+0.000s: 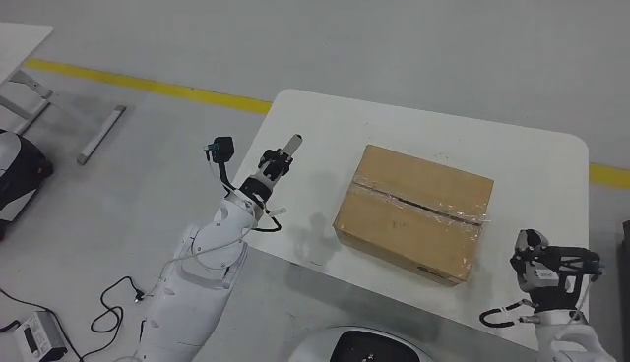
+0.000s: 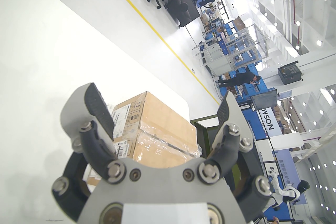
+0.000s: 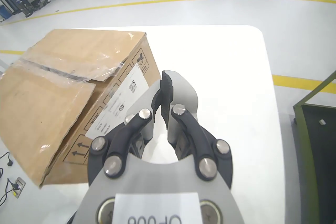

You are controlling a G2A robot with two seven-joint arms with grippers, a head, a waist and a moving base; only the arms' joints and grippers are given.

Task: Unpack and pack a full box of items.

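Observation:
A closed brown cardboard box [image 1: 413,211] sits on the white table [image 1: 315,131], its top seam covered with wrinkled clear tape. The box [image 2: 155,128] lies beyond my left gripper [image 2: 160,101], which is open with nothing between its fingers. In the top view the left gripper [image 1: 287,150] hovers over the table's left part, well apart from the box. My right gripper [image 3: 164,93] is shut and empty, beside the labelled side of the box [image 3: 68,83]. From above, the right gripper [image 1: 536,254] is off the box's right front corner.
The table [image 3: 225,72] has bare surface to the right of the box and on its left part [image 2: 39,51]. A green-framed cart [image 3: 315,130] stands on the floor past the table's right edge. Cables [image 1: 98,308] lie on the floor at the lower left.

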